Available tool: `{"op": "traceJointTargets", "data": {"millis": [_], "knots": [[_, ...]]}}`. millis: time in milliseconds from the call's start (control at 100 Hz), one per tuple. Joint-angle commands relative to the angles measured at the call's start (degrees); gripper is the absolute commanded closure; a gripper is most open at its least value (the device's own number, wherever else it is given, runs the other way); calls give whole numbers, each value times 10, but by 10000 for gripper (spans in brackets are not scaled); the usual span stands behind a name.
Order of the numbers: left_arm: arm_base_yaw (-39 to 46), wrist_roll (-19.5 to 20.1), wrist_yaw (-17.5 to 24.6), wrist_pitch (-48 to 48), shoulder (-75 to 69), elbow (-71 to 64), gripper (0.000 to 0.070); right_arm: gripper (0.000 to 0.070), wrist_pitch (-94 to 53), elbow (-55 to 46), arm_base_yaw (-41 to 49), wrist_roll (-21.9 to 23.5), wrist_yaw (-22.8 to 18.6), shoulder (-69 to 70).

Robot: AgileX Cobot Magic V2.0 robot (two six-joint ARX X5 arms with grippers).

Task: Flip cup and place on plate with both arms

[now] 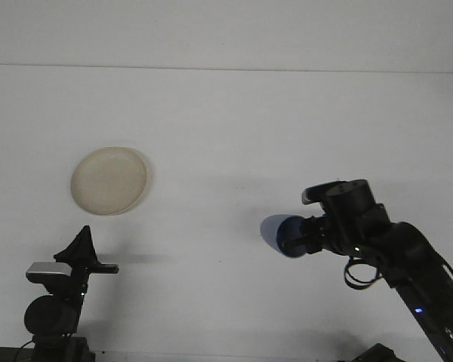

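**Cup held on its side above the table's right half, plate lying alone at the left**

Cup and plate sit on opposite halves of a broad white table (226, 121), the largest thing in view, which fills the picture from its far edge, a faint line near the top, down to the near edge where both arm bases stand.

Next in size is the right arm (408, 264), black, rising from the near right corner and reaching leftward toward the middle of the table. The right gripper (300, 235) is closed on the cup, its fingers pinching its wall at the open mouth.

The left arm (57, 302) stands folded at the near left corner, with a silver band across its wrist. The left gripper (81, 245) points upward as a dark wedge; its fingers come together at the tip, with no gap between them and nothing held.

The plate (109, 180), a pale cream round dish, lies flat on the left half of the table, beyond the left arm and well apart from the cup.

The cup (275, 233), blue, is carried lying sideways with its rounded free end toward the left. It hangs right of the table's centre, nearer the near edge than the far one, with a soft shadow on the white surface around it.
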Motion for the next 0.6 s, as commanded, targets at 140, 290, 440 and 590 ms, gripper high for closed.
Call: {"op": "traceJointTargets", "data": {"millis": [140, 290, 440, 590], "knots": [[0, 1, 0, 6, -1, -11, 687, 696, -23, 59, 82, 10, 6, 134], [0, 1, 0, 6, -1, -11, 687, 696, -27, 103, 124, -1, 16, 212], [0, 1, 0, 6, -1, -11, 687, 696, -54, 156, 150, -21, 33, 280], [0, 1, 0, 6, -1, -11, 687, 696, -78, 186, 158, -33, 44, 326]]}}
